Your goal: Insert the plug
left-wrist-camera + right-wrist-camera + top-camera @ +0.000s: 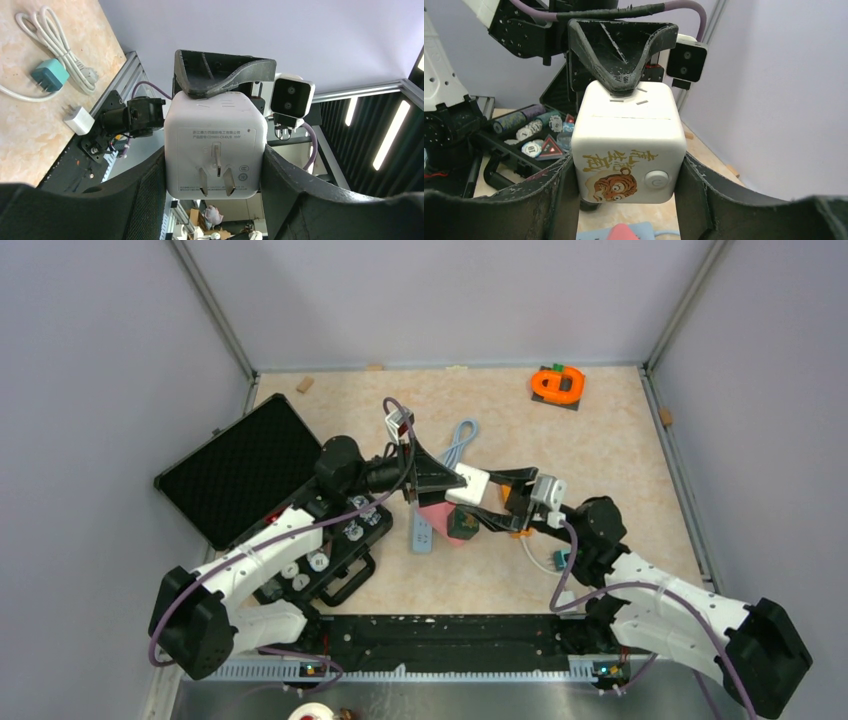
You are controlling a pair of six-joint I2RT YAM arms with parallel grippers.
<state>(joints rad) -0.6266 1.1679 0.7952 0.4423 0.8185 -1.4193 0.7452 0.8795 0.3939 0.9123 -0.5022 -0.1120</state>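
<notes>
Plug (468,483) gripped by both jaws

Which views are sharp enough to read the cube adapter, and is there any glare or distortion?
Left wrist: cube adapter sharp, prongs and print legible; ceiling light strips blow out at right. Right wrist: tiger print crisp, near claw fingers dark and soft. Top external: even light, wide-angle splay at the walls, adapter small and washed out.

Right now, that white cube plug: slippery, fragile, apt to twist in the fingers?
Cube looks like smooth, rounded plastic, so probably slippery against the fingers. Shell seems rigid; the prongs are likely the only bendable part. Flat faces, so it shouldn't roll.
</notes>
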